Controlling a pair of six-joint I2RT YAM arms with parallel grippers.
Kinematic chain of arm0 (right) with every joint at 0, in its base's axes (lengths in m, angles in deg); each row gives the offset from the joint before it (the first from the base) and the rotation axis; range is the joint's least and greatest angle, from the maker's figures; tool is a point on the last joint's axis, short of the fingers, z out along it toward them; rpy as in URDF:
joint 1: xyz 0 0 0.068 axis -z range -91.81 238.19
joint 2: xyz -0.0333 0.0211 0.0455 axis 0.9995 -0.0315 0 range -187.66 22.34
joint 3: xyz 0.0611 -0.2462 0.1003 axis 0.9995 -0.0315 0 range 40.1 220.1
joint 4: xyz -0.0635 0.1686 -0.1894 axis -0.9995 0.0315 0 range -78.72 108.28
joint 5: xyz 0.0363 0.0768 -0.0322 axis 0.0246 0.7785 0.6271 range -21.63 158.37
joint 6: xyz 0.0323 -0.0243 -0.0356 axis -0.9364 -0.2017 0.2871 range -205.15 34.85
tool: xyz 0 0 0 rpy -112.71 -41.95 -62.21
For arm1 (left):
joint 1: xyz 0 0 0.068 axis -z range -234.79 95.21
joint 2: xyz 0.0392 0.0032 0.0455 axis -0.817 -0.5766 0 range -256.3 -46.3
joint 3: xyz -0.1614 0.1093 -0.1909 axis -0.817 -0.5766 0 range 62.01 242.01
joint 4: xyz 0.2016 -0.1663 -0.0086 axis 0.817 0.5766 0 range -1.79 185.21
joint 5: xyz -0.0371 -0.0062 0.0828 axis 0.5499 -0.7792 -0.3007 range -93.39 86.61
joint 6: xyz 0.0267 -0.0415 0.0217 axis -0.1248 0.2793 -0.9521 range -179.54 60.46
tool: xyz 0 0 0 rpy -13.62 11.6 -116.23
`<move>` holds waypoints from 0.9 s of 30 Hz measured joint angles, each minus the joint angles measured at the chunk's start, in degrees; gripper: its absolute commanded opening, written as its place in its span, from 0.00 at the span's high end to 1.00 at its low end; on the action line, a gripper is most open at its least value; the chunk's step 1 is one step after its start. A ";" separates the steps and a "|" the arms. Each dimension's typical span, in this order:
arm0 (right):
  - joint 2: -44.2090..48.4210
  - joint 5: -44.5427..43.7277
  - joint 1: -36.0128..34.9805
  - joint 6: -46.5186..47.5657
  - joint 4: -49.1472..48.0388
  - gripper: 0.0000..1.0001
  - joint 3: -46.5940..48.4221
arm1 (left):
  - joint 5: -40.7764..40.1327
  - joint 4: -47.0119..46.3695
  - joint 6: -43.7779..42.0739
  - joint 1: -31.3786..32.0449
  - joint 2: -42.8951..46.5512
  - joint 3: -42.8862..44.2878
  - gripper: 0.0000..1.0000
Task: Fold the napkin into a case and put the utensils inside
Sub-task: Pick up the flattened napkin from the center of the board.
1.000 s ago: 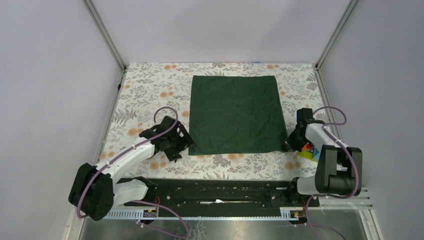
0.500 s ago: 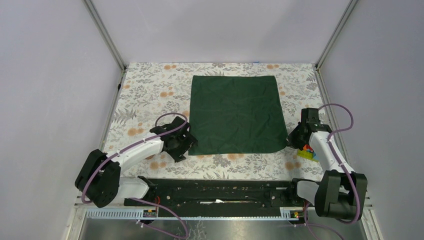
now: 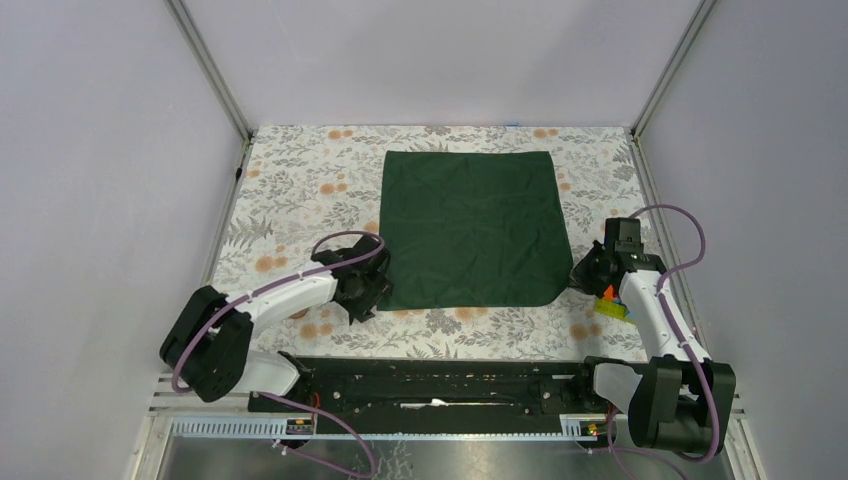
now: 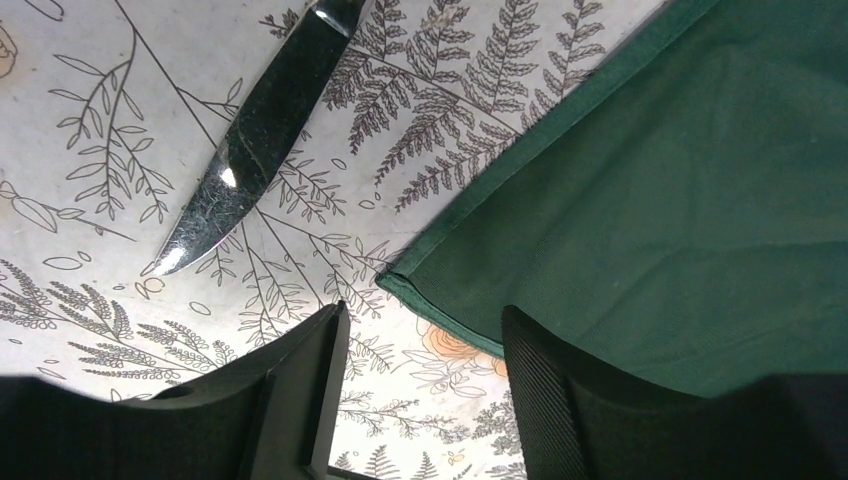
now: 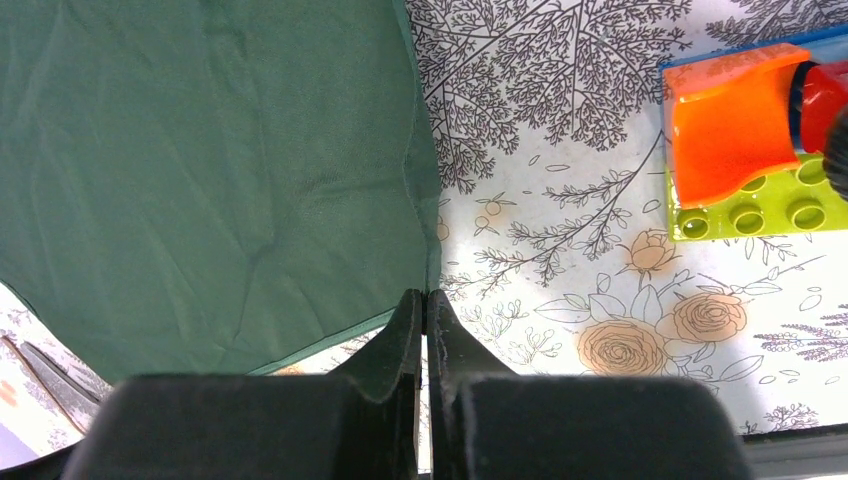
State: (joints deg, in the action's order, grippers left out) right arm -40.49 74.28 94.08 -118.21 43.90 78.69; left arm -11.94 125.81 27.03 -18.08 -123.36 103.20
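Napkin [image 3: 468, 225] lies flat mid-table, nearer the far edge. Right gripper [image 5: 427, 300] is closed, apparently pinching its near-right corner; left gripper [image 4: 425, 330] gapes over the near-left corner: lower it, nip only cloth, then lift both together

The napkin [image 3: 468, 228] lies flat on the bench [image 3: 290, 190], in the middle and reaching toward the far edge. The left tool [image 3: 370, 291] sits at the napkin's near left corner, its fingers [image 4: 300, 390] spread with that corner just ahead between them. The knife [image 4: 262, 130] lies on the bench left of that corner, apart from the cloth. The right tool [image 3: 582, 276] meets the near right corner, fingertips together on the hem. The toy blocks [image 3: 612, 303] lie just right of it, apart from the napkin.
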 measured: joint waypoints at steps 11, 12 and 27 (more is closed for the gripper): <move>0.00 0.72 0.00 0.81 -0.61 1.00 -0.87 | -1.33 3.48 1.49 1.75 -8.37 6.01 0.57; 0.00 0.72 0.00 0.85 -0.68 1.00 -0.92 | -1.51 3.80 1.55 1.84 -8.83 6.49 0.57; 0.00 0.72 0.00 1.14 -2.23 1.00 -1.44 | -4.17 10.91 3.74 2.47 -11.17 8.74 0.49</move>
State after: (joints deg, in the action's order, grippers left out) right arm -40.49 75.00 94.08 -117.08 41.67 77.25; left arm -16.12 136.72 30.76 -15.61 -134.53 111.94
